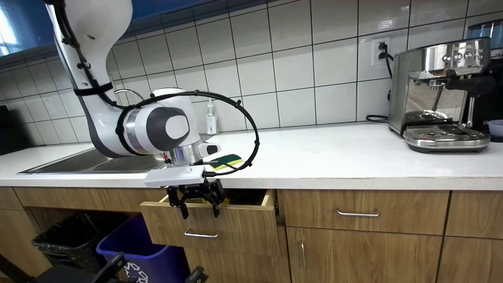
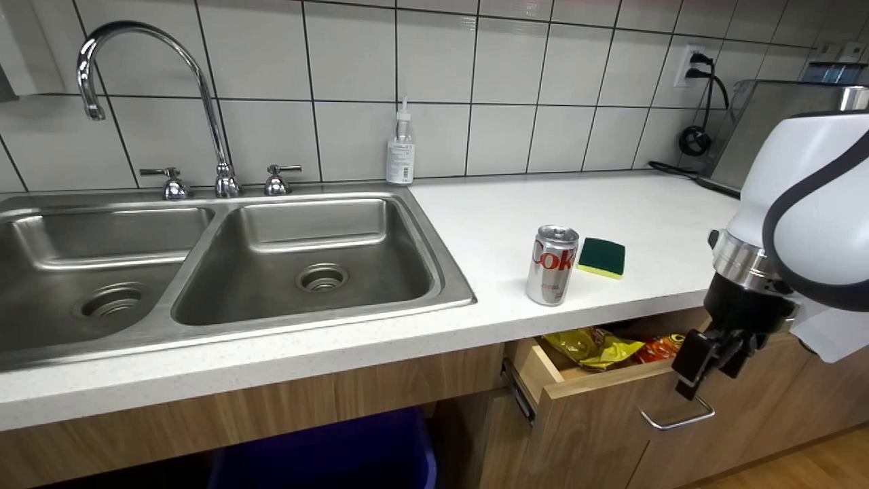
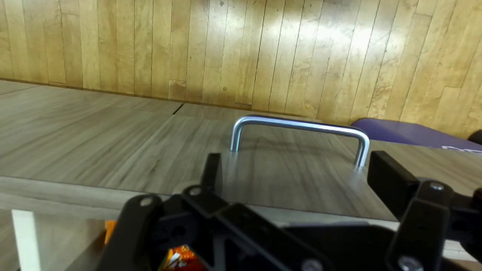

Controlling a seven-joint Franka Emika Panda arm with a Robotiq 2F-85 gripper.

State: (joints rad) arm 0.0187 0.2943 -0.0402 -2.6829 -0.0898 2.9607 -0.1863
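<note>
Hanging at lower centre-left in an exterior view: one tool [image 1: 200, 214], jaws spread wide, holding nothing. Drawer [image 1: 243, 232], wood-fronted, standing partly open, lower centre of the same frame, behind the tool. Handle [image 3: 301, 124], bright metal bar, right of centre in the wrist view, between the jaws as framed; contact cannot be told. Drawer contents, lower right in an exterior view: yellow packet [image 2: 590, 348], red-orange packet [image 2: 660, 348]. On the bench [image 2: 652, 204], right of centre: silver can [image 2: 552, 268], upright; green-and-yellow sponge [image 2: 602, 258], just beside it.
</note>
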